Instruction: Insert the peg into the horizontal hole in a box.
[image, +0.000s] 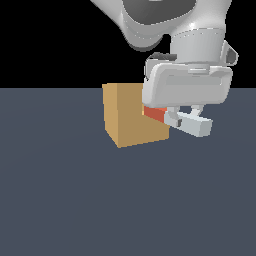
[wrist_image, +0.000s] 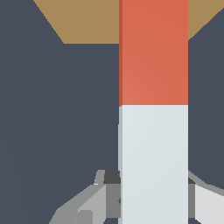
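Observation:
The box (image: 132, 116) is a tan cube standing on the dark floor. The peg (image: 180, 119) lies horizontal at the box's side on the exterior view's right, its orange-red end (image: 154, 114) against or in that face and its white end (image: 197, 125) sticking out. My gripper (image: 175, 119) hangs from above, shut on the peg near its middle. In the wrist view the peg (wrist_image: 153, 109) runs lengthwise, orange-red half toward the box (wrist_image: 87, 22), with the fingers (wrist_image: 109, 197) flanking its white half. The hole is hidden by the peg and the hand.
The dark grey floor (image: 75, 200) stretches around the box. The arm's white wrist and hand (image: 187, 82) hang over the box's side on the exterior view's right.

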